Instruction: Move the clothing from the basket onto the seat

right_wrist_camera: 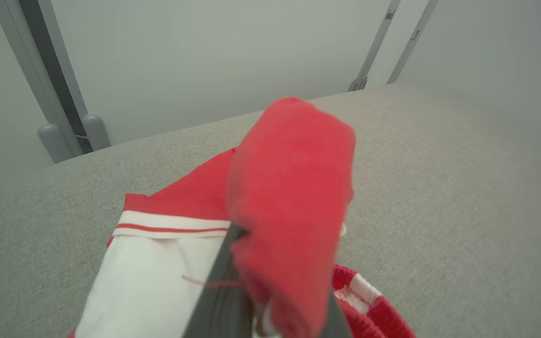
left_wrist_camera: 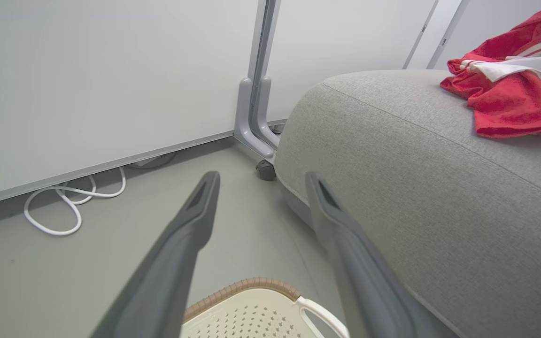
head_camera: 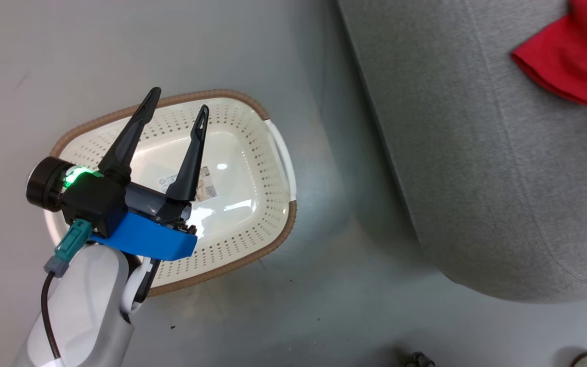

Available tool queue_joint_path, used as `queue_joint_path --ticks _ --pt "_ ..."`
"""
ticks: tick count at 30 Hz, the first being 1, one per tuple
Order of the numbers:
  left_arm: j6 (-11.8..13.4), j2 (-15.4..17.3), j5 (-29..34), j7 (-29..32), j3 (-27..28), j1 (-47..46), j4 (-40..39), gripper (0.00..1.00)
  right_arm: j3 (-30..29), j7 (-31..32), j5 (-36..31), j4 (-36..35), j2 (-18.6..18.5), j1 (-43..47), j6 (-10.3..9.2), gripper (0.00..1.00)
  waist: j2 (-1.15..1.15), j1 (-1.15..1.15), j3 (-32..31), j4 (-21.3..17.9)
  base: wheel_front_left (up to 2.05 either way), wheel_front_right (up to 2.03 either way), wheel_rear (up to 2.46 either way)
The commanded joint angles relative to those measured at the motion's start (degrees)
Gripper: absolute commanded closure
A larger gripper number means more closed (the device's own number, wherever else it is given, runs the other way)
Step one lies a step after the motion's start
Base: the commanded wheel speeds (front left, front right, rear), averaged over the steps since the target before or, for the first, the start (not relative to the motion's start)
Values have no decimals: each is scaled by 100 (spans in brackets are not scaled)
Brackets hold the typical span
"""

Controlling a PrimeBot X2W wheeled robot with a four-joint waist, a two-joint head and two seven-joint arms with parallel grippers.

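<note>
Hovering wide-open above the basket, left gripper; right gripper clamping, apparently, the clothing over the seat.

Soft, even, bright light fills every view, with no hard shadows. In the head view, white glare spots sit on the glossy bottom of the basket. A pale sheen spreads over the floor beside it, and a faint shadow edges the seat. A green lamp glows behind the left gripper. In the wrist views the near fingers and the clothing are blurred, and the wall frame leans with wide-angle distortion.
</note>
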Motion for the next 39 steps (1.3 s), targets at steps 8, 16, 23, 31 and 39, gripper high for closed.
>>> queue_joint_path --ticks 8,16,23,31,39 --pt "-1 -136 35 -17 68 -123 9 0 -227 -297 -336 406 127 118 1 100 0 -1 3 209 0 0 0" --pt "-1 -366 -62 -17 100 39 124 0 -174 -513 -604 572 189 281 1 0 0 -1 -522 298 0 0 0" --pt "-1 -642 -177 -16 178 411 301 0 141 -747 -794 500 293 854 1 0 0 -1 -1301 463 0 0 0" --pt "-1 -909 -304 -16 625 1211 681 0 670 -926 -633 126 757 1909 1 0 0 -1 -2477 648 0 0 0" --pt "-1 -1121 -289 -17 1018 1829 1001 0 1365 -899 -180 -687 1194 3176 1 0 0 -1 -3307 925 0 0 0"
